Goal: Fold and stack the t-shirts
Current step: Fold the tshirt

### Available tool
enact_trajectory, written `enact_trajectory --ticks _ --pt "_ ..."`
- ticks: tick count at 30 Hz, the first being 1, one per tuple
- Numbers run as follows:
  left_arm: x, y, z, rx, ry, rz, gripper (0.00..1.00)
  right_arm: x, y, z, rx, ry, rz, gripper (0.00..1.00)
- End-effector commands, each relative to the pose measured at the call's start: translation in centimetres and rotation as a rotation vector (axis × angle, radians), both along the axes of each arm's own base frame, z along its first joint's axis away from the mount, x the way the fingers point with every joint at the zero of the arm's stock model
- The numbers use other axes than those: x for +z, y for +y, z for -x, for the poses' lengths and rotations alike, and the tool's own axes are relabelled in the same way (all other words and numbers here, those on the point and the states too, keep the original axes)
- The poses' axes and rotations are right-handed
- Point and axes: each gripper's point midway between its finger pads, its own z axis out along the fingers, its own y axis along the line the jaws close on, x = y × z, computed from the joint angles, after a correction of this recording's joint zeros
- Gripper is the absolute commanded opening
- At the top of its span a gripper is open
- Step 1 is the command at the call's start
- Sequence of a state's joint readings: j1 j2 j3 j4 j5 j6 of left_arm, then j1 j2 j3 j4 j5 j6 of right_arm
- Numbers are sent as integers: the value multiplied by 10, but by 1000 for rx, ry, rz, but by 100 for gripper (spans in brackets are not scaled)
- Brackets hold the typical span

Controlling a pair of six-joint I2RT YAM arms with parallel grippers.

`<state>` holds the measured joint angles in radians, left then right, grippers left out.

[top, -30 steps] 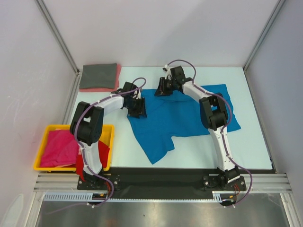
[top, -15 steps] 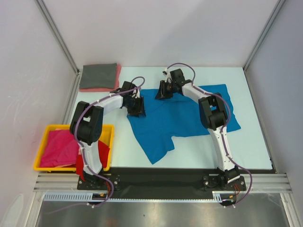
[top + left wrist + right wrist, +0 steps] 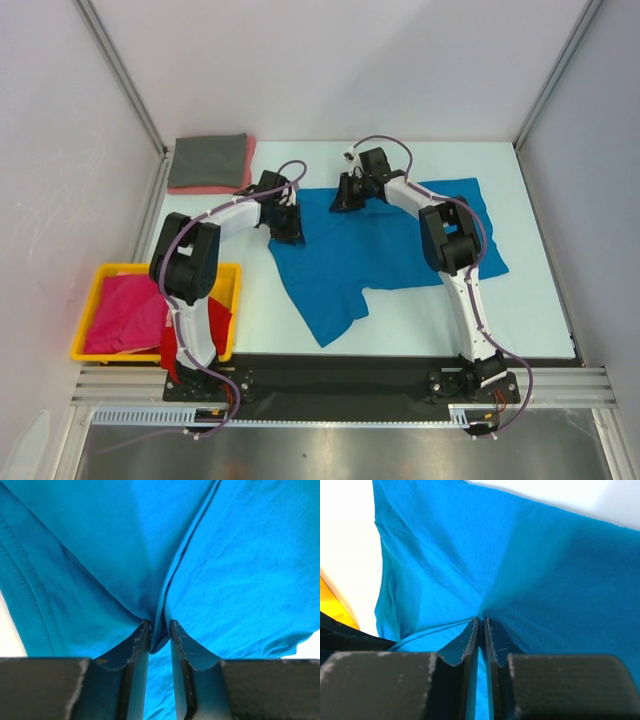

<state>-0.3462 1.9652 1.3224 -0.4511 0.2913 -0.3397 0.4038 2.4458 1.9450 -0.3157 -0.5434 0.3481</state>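
Closing over the last second, the left tool [image 3: 160,625] and the right tool [image 3: 481,620] now each pinch a raised fold of the bright blue t-shirt [image 3: 370,250]. That shirt lies rumpled across the middle of the pale worktop [image 3: 540,300], one sleeve trailing toward the near edge. At the near left, the yellow bin [image 3: 150,268] holds the magenta t-shirt [image 3: 125,312]; the red t-shirt [image 3: 222,323] hangs over its near wall. In the far left corner, the folded dark grey t-shirt [image 3: 208,160] rests on the salmon pink t-shirt [image 3: 215,188].
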Motion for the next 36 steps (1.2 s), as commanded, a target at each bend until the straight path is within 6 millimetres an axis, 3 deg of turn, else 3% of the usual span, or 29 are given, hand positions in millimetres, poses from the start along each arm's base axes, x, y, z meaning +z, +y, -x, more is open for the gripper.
enact_trajectory --ticks 1,4,8,19,27,28,36 --pt "24 -2 -21 14 -83 19 27 35 4 -6 -2 -63 -38 11" --pt "24 0 -23 21 -83 13 19 39 1 -7 -11 -66 -41 3" --pt "29 4 -26 32 -94 8 10 50 -1 -8 -30 -69 -59 0" --pt "50 16 -63 76 -157 -16 8 72 -22 -20 -109 -83 -98 0" --pt "53 22 -99 103 -173 -31 12 64 -26 -37 -163 -61 -145 0" --pt "44 23 -101 102 -158 -39 12 59 -26 -38 -169 -46 -145 0" --pt "38 26 -123 113 -157 -61 15 48 -31 -48 -198 -25 -158 1"
